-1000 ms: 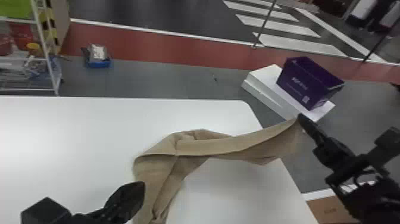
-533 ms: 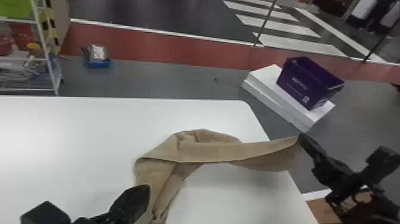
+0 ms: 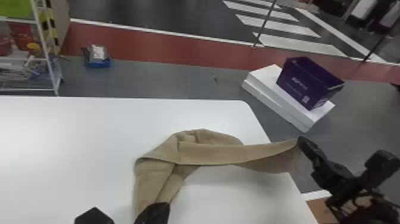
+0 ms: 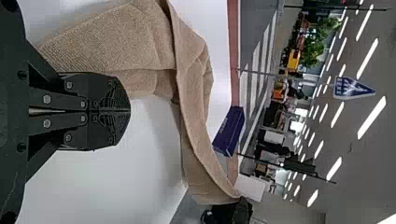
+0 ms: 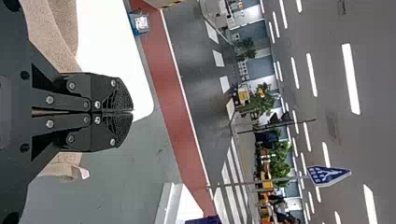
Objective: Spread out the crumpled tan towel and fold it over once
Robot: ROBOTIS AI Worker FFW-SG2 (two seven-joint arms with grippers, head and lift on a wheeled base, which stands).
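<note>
In the head view, the bottom edge cuts the left hand (image 3: 157,208) and the tan towel (image 3: 148,181). The bench (image 3: 74,143) is cut also. In the right wrist view, the right hand (image 3: 303,143) covers some towel.

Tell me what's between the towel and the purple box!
White table, then grey floor, then the white stack under the purple box, in the head view.
</note>
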